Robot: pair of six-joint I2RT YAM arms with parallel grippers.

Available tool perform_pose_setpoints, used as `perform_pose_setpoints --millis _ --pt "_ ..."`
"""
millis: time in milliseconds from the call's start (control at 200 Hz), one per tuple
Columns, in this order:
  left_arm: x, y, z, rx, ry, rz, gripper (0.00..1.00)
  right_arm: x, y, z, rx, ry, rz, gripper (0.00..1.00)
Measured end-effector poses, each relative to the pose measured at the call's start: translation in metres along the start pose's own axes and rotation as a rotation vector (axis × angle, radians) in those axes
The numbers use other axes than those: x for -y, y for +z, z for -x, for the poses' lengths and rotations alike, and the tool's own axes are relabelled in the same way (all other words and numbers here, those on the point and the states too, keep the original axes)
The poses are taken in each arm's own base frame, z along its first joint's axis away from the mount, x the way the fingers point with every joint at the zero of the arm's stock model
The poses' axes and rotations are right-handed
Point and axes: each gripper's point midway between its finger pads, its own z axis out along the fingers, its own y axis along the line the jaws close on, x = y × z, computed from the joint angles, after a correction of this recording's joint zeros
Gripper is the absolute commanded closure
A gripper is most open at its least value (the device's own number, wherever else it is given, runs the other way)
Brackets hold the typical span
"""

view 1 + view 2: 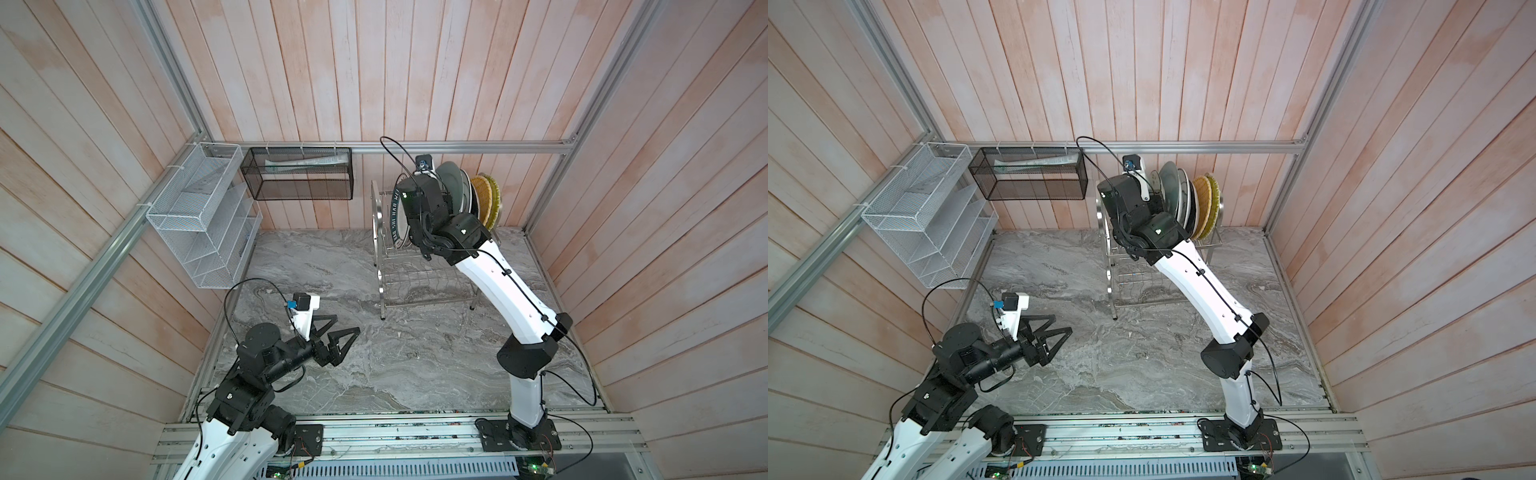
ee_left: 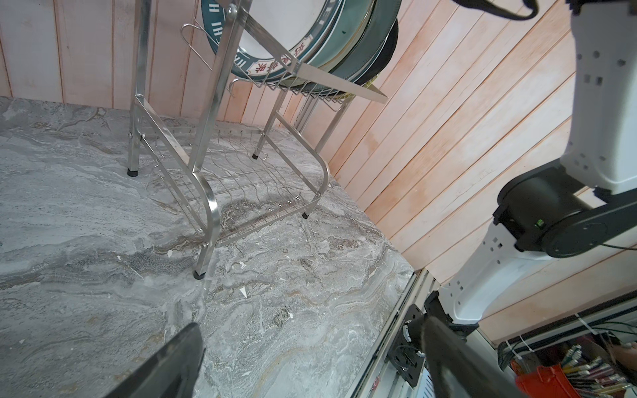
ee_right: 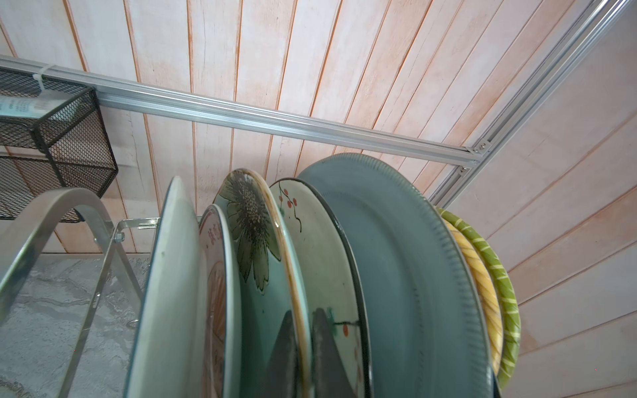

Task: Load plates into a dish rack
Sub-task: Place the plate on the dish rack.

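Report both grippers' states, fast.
Left gripper: open, holding nothing.
Right gripper: closed on the rim of the sunflower plate, which stands in the dish rack.

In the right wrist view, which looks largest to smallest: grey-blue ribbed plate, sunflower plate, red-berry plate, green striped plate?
1. grey-blue ribbed plate
2. sunflower plate and red-berry plate: alike, not ranked
3. green striped plate: only its rim shows, so unsure
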Motion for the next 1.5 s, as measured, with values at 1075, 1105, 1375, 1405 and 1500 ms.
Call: perform_pose_setpoints --millis 1075,1105,1375,1405,1500 --pt "-0.001 0.002 -0.001 -0.01 -0.007 -0.012 0.0 -0.006 -0.004 0.008 0.049 -0.12 -0.027 1.0" --pt "-0.001 0.002 -0.001 -0.011 -0.008 -0.011 0.0 -0.006 -0.003 0.009 0.052 -0.123 -0.03 1.0" --pt "-0.003 0.003 -0.001 -0.009 -0.009 -0.007 0.0 -0.009 -0.002 0.011 0.07 -0.148 -0.039 1.0" --pt "-0.003 0.003 -0.001 -0.009 -0.009 -0.007 0.0 -0.009 -0.002 0.012 0.071 -0.149 -0.039 1.0" --pt "-0.003 0.002 0.0 -0.007 -0.009 -0.006 0.0 -0.01 -0.001 0.012 0.073 -0.152 -0.042 1.0"
